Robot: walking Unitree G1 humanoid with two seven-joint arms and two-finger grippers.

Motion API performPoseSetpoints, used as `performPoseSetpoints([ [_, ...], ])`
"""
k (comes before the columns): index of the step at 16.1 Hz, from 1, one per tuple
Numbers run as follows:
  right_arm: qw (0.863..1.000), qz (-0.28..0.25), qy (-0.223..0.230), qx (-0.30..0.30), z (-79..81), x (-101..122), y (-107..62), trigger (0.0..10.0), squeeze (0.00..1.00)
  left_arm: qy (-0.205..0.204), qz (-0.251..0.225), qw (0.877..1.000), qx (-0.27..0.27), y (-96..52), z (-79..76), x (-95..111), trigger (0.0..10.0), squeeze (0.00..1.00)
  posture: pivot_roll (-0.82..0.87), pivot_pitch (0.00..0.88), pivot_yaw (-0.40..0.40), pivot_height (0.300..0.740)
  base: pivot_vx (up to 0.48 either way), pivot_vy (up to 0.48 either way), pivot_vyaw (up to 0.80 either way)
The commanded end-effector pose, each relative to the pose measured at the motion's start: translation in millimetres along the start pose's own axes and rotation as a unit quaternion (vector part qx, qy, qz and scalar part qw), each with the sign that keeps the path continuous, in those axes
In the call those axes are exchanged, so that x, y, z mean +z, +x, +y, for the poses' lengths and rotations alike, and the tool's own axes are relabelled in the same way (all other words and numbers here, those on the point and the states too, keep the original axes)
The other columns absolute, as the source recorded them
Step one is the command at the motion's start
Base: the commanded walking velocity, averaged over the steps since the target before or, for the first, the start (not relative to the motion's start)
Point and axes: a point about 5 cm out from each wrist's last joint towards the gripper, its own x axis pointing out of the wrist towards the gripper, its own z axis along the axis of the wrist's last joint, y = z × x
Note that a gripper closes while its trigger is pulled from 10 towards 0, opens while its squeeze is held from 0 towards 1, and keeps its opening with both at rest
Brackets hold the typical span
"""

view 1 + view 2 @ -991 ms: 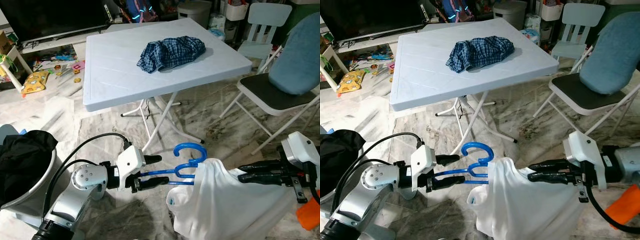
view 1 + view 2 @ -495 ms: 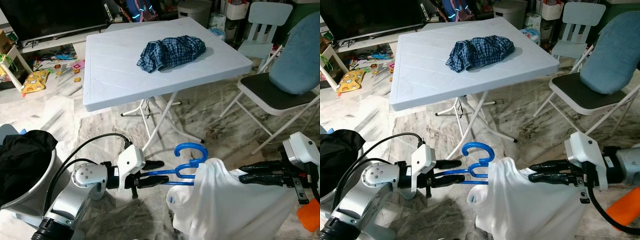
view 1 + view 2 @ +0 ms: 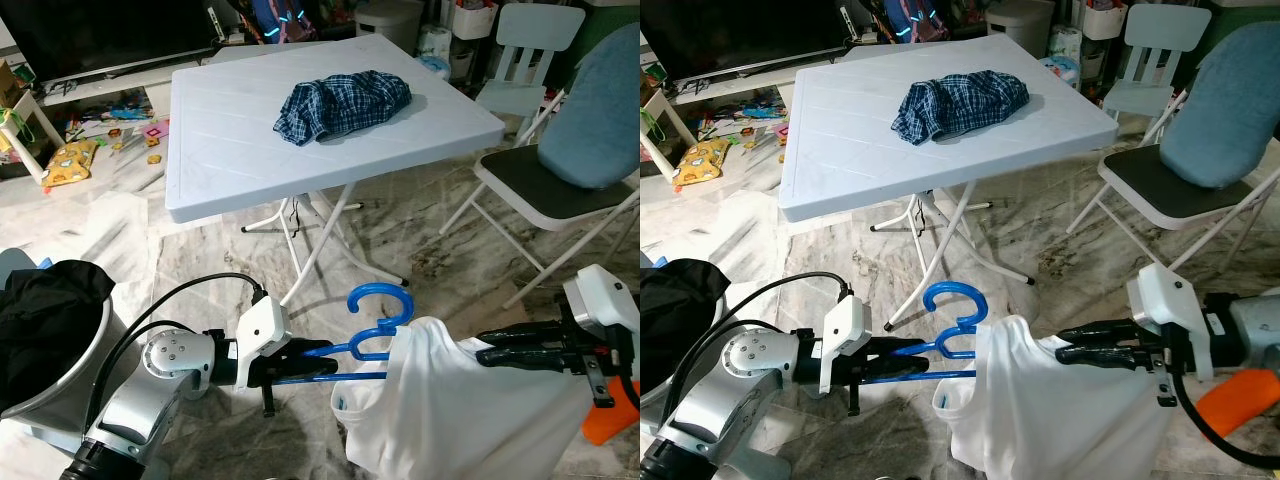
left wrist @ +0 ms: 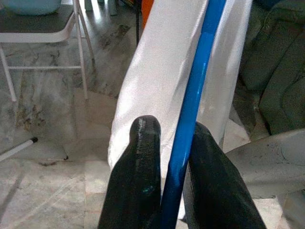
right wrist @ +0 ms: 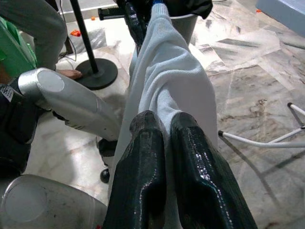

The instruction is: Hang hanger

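In the left eye view, the left claw [image 3: 300, 362] is low in front of the robot and is closed on the bar of a blue hanger [image 3: 372, 318]. The hanger's hook curves up above the bar, near the leg of the white folding surface [image 3: 210, 150]. A white shirt [image 3: 450, 410] hangs on the hanger and drops down toward the floor. The right claw [image 3: 495, 350] comes from the right side and pinches the upper edge of the shirt, at its shoulder. On the surface, near its middle, lies a crumpled blue checked cloth [image 3: 343, 103]. A folding chair [image 3: 560, 190] with a blue cushion stands to the right of the surface, and a dark garment [image 3: 45, 310] lies in a white basket at the lower left.

The right eye view shows the same scene: the hanger [image 3: 952, 320] is held in the air between the two claws, below the front edge of the surface.

In the left wrist view, the two black fingers [image 4: 138, 176] press against the blue bar from both sides, and the white shirt runs along the bar behind it.

In the right wrist view, the two fingers [image 5: 147, 176] stand almost together with a fold of the white shirt between them. Behind it a silver arm [image 5: 71, 107] and what seems to be a black round stand base are seen, but this part is not clear.
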Motion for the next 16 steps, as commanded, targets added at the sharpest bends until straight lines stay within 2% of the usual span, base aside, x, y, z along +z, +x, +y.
performPoseSetpoints([
  [1, 0.999, -0.012, -0.03, 0.013, -0.9, 9, 5.9, 10.0, 0.0, 0.0, -0.005, 1.0, -0.004, 0.2, -1.2, 3, 0.0, 0.0, -0.19, 0.056, 0.09, 0.74, 0.0, 0.0, 0.0],
  [5, 0.999, -0.021, -0.032, -0.018, -10.2, 9, 11.5, 10.0, 0.0, -0.004, -0.01, 1.0, 0.017, 0.4, 1.0, 1, 0.0, 0.0, -0.19, 0.056, 0.09, 0.74, 0.0, 0.0, 0.0],
  [6, 0.999, -0.029, -0.02, -0.026, -15.0, 10, 13.9, 10.0, 1.0, -0.008, -0.016, 0.999, 0.032, 0.2, 2.6, 0, 0.0, 0.0, -0.19, 0.055, 0.09, 0.74, 0.0, 0.0, 0.0],
  [8, 0.998, -0.035, -0.031, -0.037, -21.3, 13, 20.1, 10.0, 1.0, -0.033, -0.043, 0.996, 0.067, -0.5, 4.5, -1, 0.0, 0.0, -0.19, 0.054, 0.088, 0.74, 0.0, 0.0, 0.0],
  [12, 0.997, -0.036, -0.05, -0.056, -30.7, 12, 28.8, 10.0, 1.0, -0.055, -0.071, 0.99, 0.108, -1.3, 3.9, -3, 0.0, 0.0, -0.18, 0.055, 0.077, 0.74, 0.0, 0.0, 0.0],
  [16, 0.993, -0.04, -0.06, -0.091, -41.6, 13, 36.7, 10.0, 1.0, -0.063, -0.087, 0.986, 0.125, 0.1, 2.6, 0, 0.0, 0.0, -0.18, 0.053, 0.067, 0.74, 0.0, 0.0, 0.0],
])
